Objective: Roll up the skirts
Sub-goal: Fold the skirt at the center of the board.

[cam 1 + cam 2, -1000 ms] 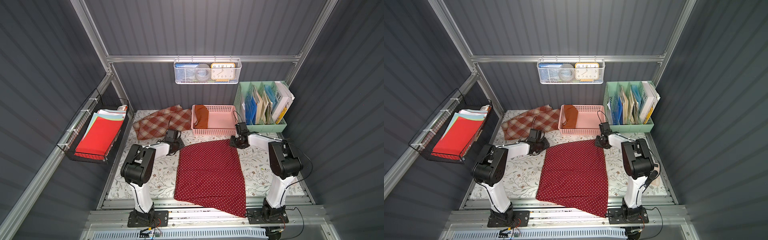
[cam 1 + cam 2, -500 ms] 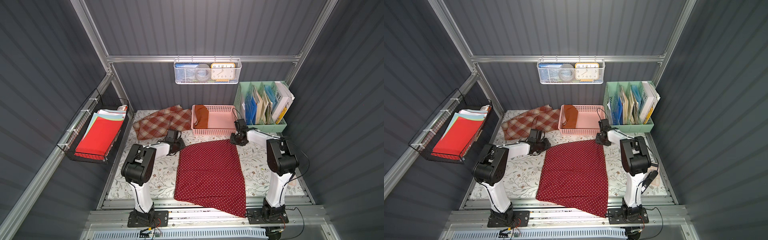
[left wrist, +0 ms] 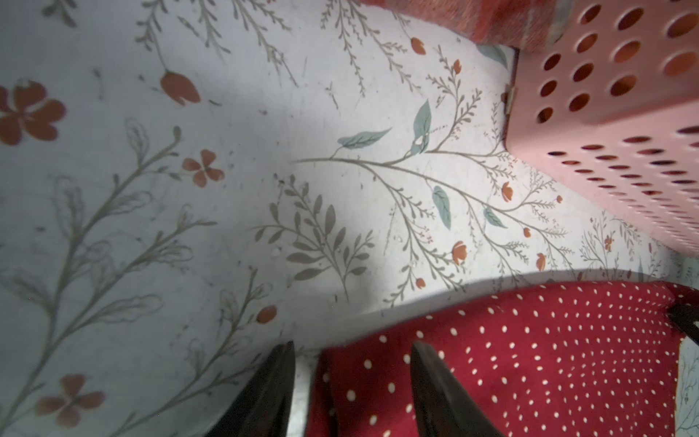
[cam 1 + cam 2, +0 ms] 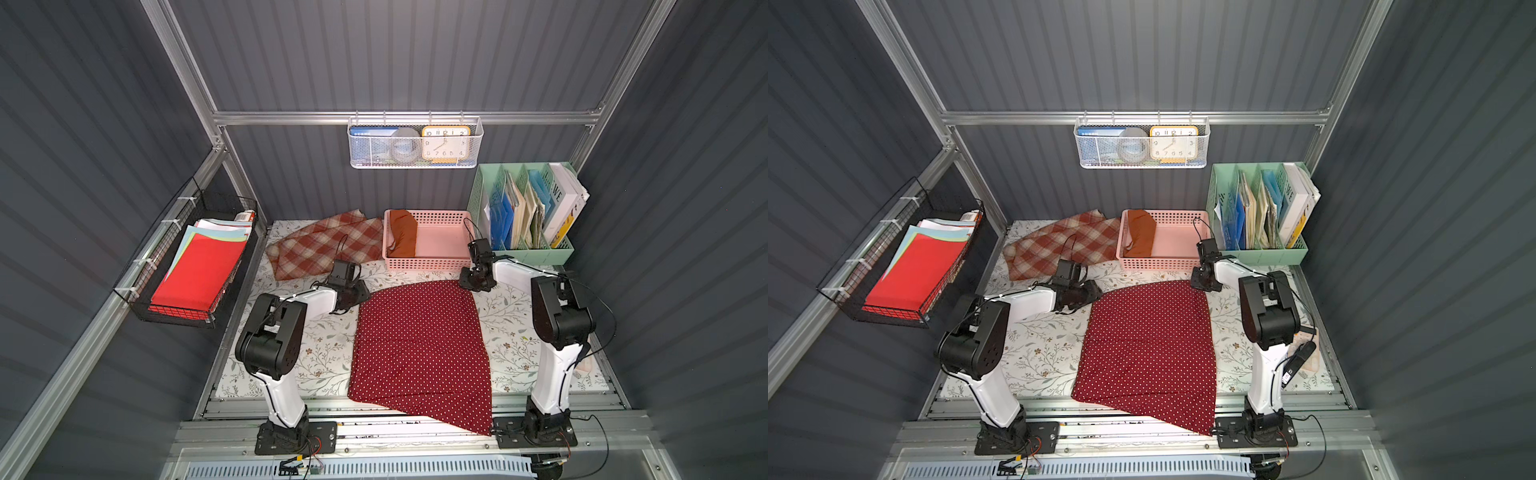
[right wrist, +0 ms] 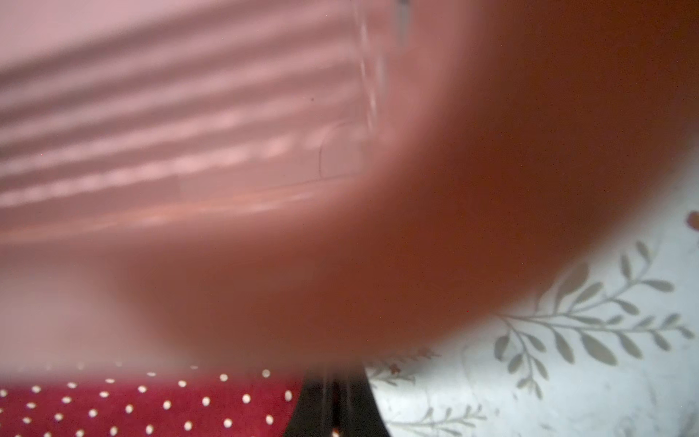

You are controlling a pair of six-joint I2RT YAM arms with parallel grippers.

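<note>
1. Polka-dot skirt [image 4: 419,349] lies spread flat mid-counter [image 4: 316,353], not rolled. Its near hem hangs past the counter's front edge.
2. L fingers [image 4: 361,293] sit low at the skirt's far-L corner. In the L wrist view the two stand apart w/ the cloth corner [image 3: 491,359] lying in the gap, nothing pinched.
3. R fingers [image 4: 471,284] are at the skirt's far-R corner, just in front of the pink basket [image 4: 436,264]. In the R wrist view they're pressed together [image 5: 333,401] right at the cloth edge, w/ a bit of dotted cloth caught betw. them. Most of that view is blurred by sth reddish-brown close to the lens.
4. Plaid skirt [image 4: 324,245] lies rumpled and unrolled at far-L of counter, reaching the basket's L side.
5. Rust-orange skirt [image 4: 403,235] is bundled inside the basket, at its L end.
6. Green file rack [image 4: 540,251] stands R of the basket, full of papers.
</note>
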